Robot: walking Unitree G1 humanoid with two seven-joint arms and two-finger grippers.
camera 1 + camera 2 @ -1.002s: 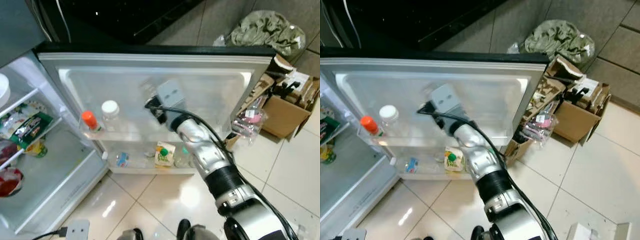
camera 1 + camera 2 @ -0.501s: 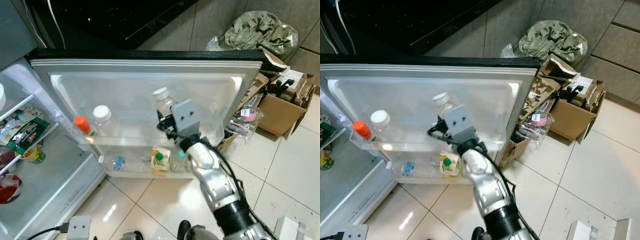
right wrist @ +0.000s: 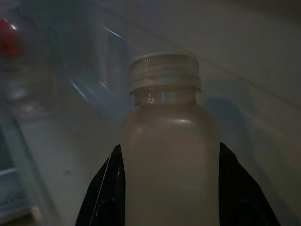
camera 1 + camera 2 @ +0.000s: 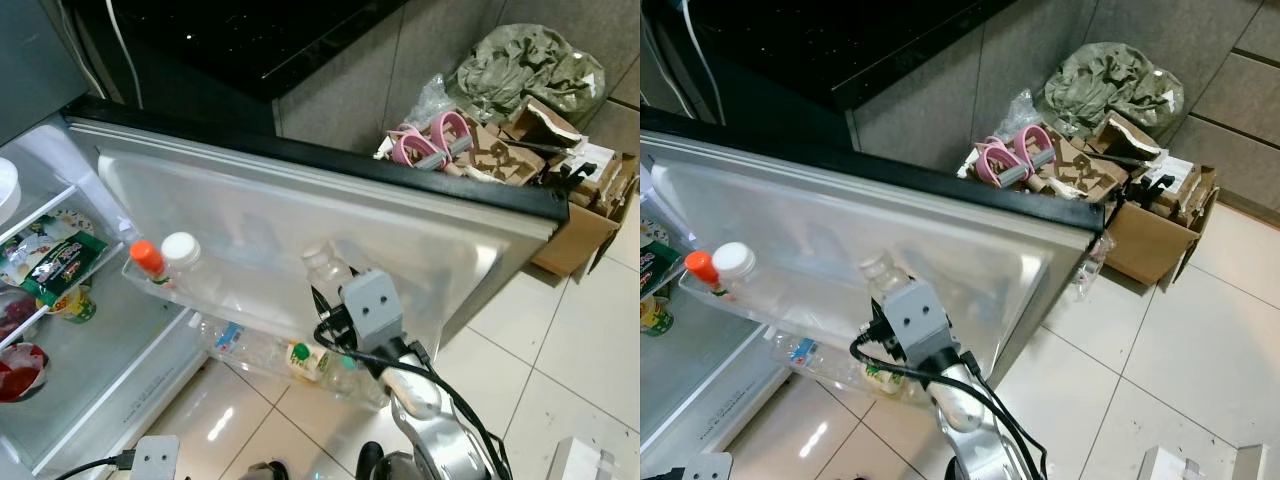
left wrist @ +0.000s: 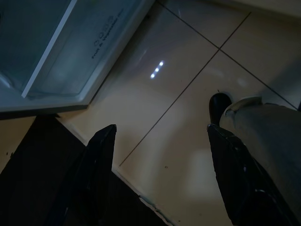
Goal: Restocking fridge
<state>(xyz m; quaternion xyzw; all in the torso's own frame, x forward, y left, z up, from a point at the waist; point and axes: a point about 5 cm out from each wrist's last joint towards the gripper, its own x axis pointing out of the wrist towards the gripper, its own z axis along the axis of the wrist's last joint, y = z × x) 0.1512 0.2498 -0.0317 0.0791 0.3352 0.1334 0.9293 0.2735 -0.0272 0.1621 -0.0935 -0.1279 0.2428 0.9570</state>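
glossy floor tiles (image 4: 570,330); cloudy plastic bottle (image 3: 170,155); clear plastic door shelf (image 4: 190,295); cardboard box (image 4: 575,225).

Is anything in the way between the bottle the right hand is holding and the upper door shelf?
Nothing visible blocks it. The right hand holds the bottle upright against the fridge door. On the upper shelf, the orange-capped bottle and the white-capped bottle stand near the hinge end, away from the held bottle.

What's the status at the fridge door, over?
Right gripper shut on bottle, held at the door shelf. Left gripper open, idle over the floor. Two bottles at the shelf's far end; nothing blocking.
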